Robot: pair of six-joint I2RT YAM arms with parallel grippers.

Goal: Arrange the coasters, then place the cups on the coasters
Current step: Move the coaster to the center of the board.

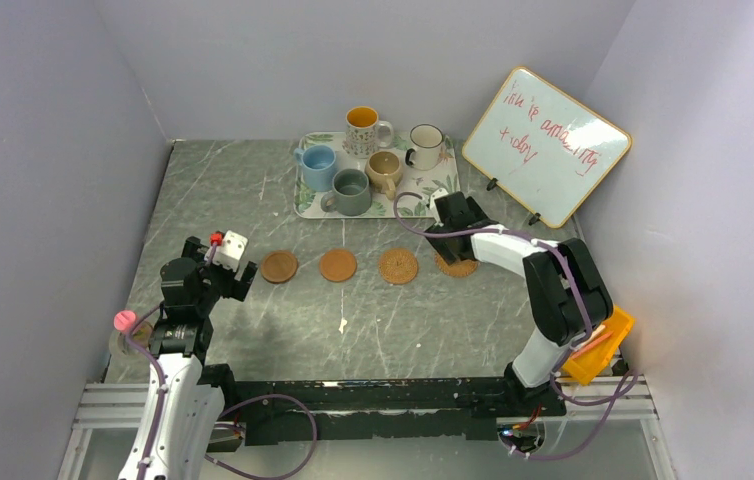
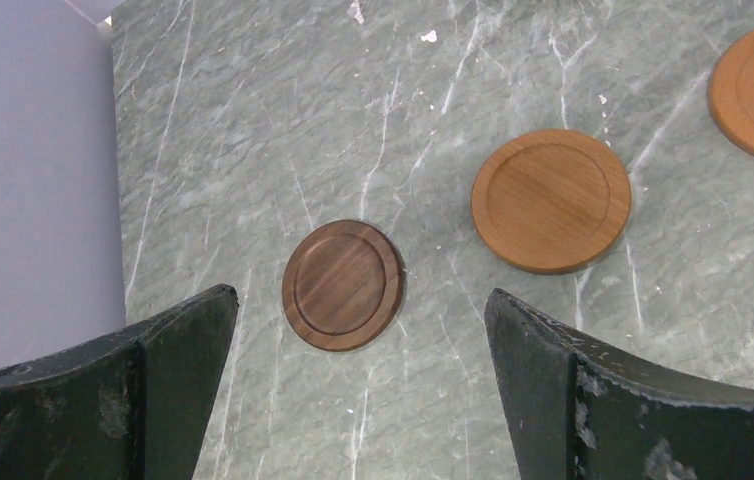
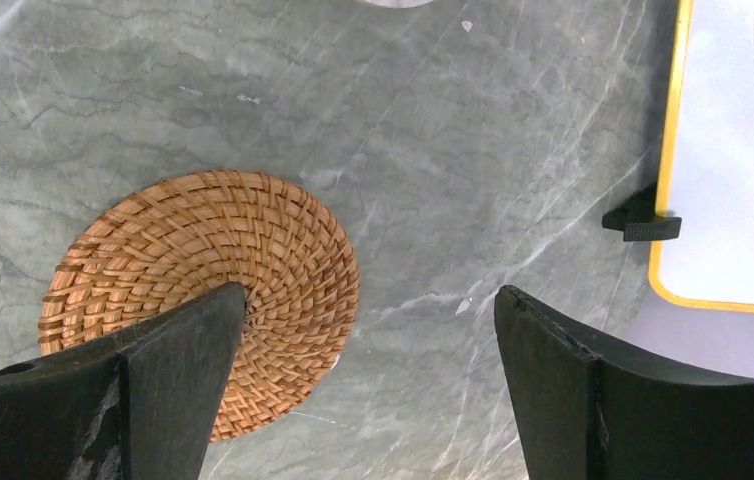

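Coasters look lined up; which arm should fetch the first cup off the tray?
Probably right. The right fingers hang open beside the tray's near right corner, close to the white cup; the left fingers sit farther off, left of the dark coaster.

You have soft, even light from overhead across the table (image 1: 243, 200); shadows stay faint, just a dim smudge on the marble beside the left arm (image 1: 168, 420). Both wrist views are sharp: the stone's veins and the woven coaster (image 3: 243, 240) read crisply. The whiteboard (image 3: 743, 150) washes out to near white, and the dark fingers (image 2: 633, 400) lose detail
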